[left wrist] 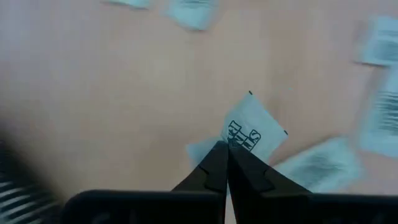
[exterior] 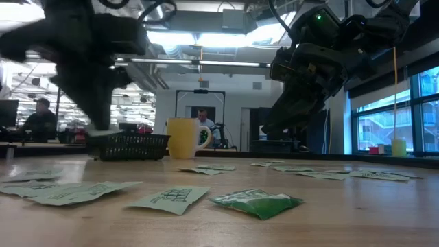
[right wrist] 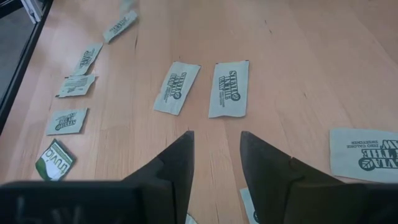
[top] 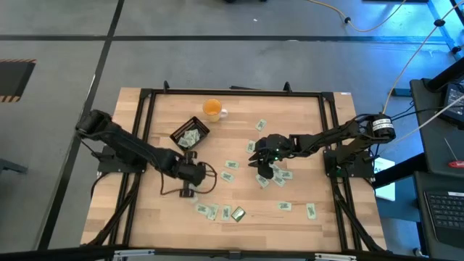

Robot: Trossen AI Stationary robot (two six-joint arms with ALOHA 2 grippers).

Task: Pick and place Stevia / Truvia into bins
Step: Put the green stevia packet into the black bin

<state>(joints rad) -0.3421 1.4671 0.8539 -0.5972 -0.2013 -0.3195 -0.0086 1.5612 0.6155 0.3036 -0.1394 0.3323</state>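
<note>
My left claw (left wrist: 227, 163) is closed on one Stevia sachet (left wrist: 254, 129), pinched by its corner, above the desk's middle. I judge the carry step is in hand: next I must bring it over the black tray (top: 190, 133), which stands toward the far edge beside the orange cup (top: 212, 109), and release. My right claw (right wrist: 216, 155) hovers with fingers apart over loose sachets (right wrist: 229, 88) right of center.

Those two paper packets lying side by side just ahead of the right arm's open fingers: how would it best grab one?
Probably from straight above, pinching a long edge. The nearer sachet lies flat on the table, offering nothing to grip sideways. The right end effector is open, apart from it; the neighbouring sachet leaves a gap.
</note>
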